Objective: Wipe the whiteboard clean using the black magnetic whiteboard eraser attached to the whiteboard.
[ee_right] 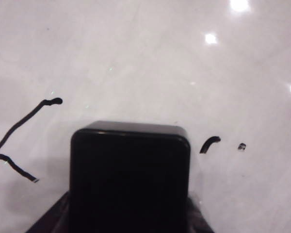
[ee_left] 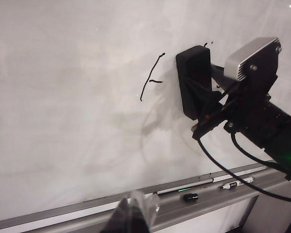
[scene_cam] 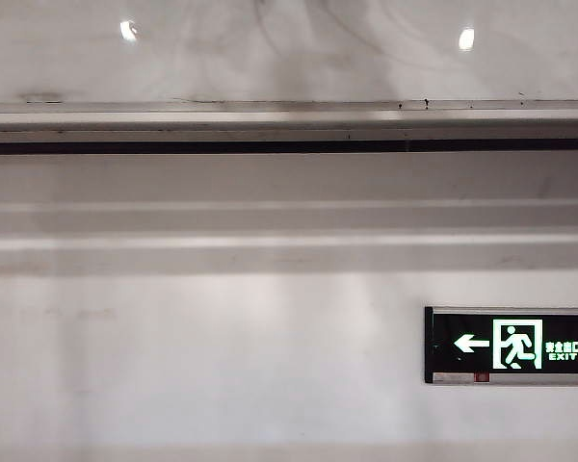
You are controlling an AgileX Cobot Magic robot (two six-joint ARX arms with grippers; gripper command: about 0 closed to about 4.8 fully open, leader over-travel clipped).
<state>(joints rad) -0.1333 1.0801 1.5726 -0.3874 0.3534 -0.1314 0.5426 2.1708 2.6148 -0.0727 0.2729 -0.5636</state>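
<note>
The whiteboard (ee_left: 77, 97) fills both wrist views, and its lower strip with two light reflections tops the exterior view (scene_cam: 289, 58). My right gripper (ee_left: 204, 104) is shut on the black magnetic whiteboard eraser (ee_left: 194, 80) and holds it flat against the board. In the right wrist view the eraser (ee_right: 130, 179) sits between the gripper's (ee_right: 130, 221) dark fingers (ee_right: 52, 219). Black pen strokes (ee_right: 24, 121) lie on one side of it and a short stroke (ee_right: 209, 143) on the other. My left gripper (ee_left: 133, 213) is shut and empty, low by the board's rail.
The silver tray rail (ee_left: 87, 206) under the board carries a white marker (ee_left: 237, 183) and a black cap (ee_left: 190, 197). A cable (ee_left: 233, 170) hangs from the right arm. A green-lit exit sign (scene_cam: 511, 345) is on the wall below the rail (scene_cam: 289, 125).
</note>
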